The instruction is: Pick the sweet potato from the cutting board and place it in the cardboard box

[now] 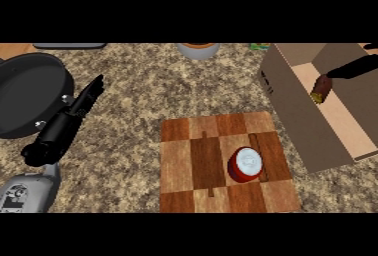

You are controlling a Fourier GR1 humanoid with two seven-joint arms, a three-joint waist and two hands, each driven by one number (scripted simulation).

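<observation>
The sweet potato [321, 88], brown and oblong, hangs upright inside the open cardboard box [295, 120] at the right, above the box's pale floor. My right hand [353, 68] reaches in from the right edge over the box, its fingers pinching the potato's top end. The wooden cutting board [199, 165] lies in the lower middle of the counter. My left hand [72, 116] shows at the left beside the pan, fingers straight and holding nothing, away from the board.
A red item with a white top [246, 163] sits on the board's right half. A black pan [29, 95] fills the left side. A grey and orange cup [198, 50] and a small green item [260, 47] stand at the far edge.
</observation>
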